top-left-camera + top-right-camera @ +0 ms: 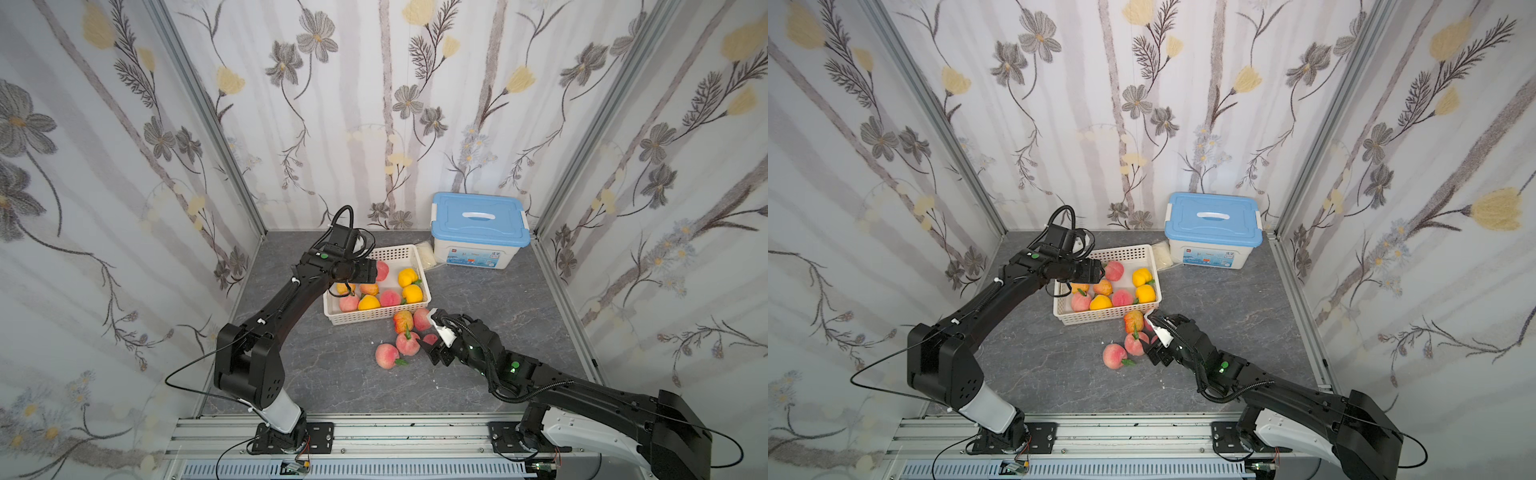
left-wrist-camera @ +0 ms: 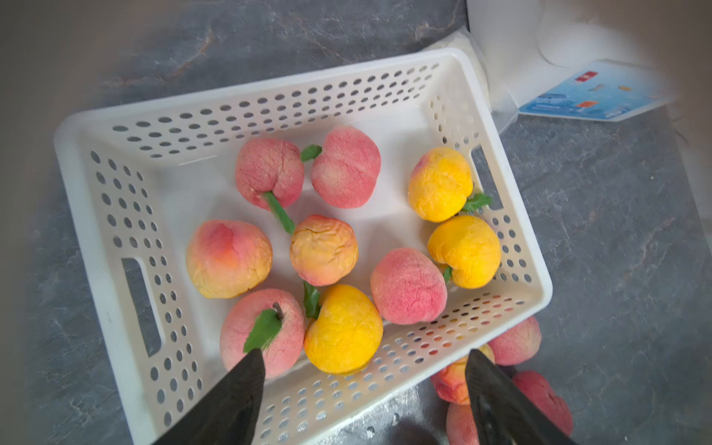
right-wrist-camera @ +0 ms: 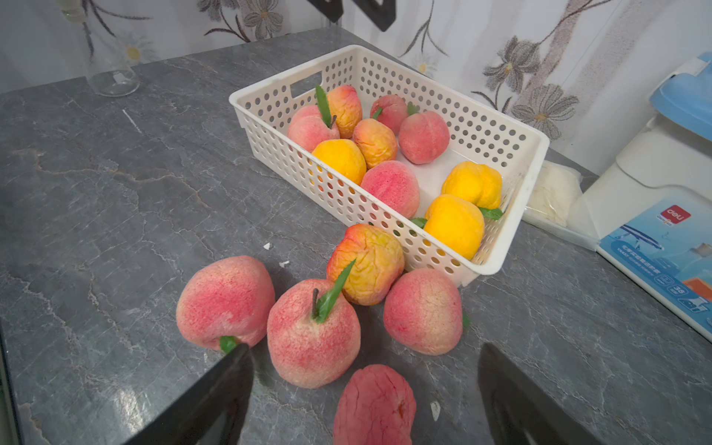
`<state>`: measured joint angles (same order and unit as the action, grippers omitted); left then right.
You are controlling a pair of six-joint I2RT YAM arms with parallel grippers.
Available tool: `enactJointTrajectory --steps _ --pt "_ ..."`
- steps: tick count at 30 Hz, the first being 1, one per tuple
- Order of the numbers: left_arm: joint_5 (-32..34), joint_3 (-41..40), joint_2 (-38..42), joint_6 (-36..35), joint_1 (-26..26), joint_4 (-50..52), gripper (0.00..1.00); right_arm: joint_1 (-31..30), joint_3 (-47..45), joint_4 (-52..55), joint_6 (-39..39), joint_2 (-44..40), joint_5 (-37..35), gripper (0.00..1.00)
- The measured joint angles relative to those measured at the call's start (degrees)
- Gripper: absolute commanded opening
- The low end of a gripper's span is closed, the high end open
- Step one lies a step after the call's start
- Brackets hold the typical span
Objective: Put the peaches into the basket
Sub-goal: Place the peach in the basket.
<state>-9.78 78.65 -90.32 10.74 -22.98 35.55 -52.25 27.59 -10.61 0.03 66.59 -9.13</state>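
**— Where does the fruit lie, from where you stand?**
— Five peaches (image 3: 313,333) lie loose on the grey tabletop (image 3: 115,192), bunched just beside the near wall of the white basket (image 3: 269,142). The right claw (image 3: 366,348) is low over them with its fingers spread wide. A dark red peach (image 3: 374,404) lies on the table between those fingers, and I cannot tell whether either one touches it.

**— And the other arm?**
— The left claw (image 2: 364,356) hangs above the basket, also spread, with nothing between its fingers.

**— Give me the count.**
— Nine peaches in the basket: three yellow, four pink, two a blend of pink and orange. Five on the table: three pink, the dark red one, and a wrinkled orange-red one (image 3: 366,264) right against the basket's wall. That makes fourteen in all. There is one basket. One white box with a blue lid (image 1: 478,230) stands by the back wall, to the basket's right. One small white bag (image 1: 427,254) lies between the two
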Motion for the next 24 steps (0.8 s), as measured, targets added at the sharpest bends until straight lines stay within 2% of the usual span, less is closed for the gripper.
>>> enactJointTrajectory --steps 4,11,17,24 --pt "-2.9 -6.3 5.3 -1.7 -1.0 -1.1 0.84 1.5 1.2 1.2 2.4 -0.8 0.5 0.91" --pt "-8.4 -11.6 11.3 -5.3 -4.3 -0.9 0.86 2.8 4.0 7.7 9.2 -3.4 1.2 0.92" --pt "-11.3 -14.5 12.3 -6.9 -8.2 -0.2 0.86 6.1 8.0 16.5 16.2 -4.5 0.0 0.93" --pt "-13.4 -14.5 12.0 -7.1 -9.4 -0.2 0.86 9.0 11.6 26.4 23.3 -4.3 0.0 0.93"
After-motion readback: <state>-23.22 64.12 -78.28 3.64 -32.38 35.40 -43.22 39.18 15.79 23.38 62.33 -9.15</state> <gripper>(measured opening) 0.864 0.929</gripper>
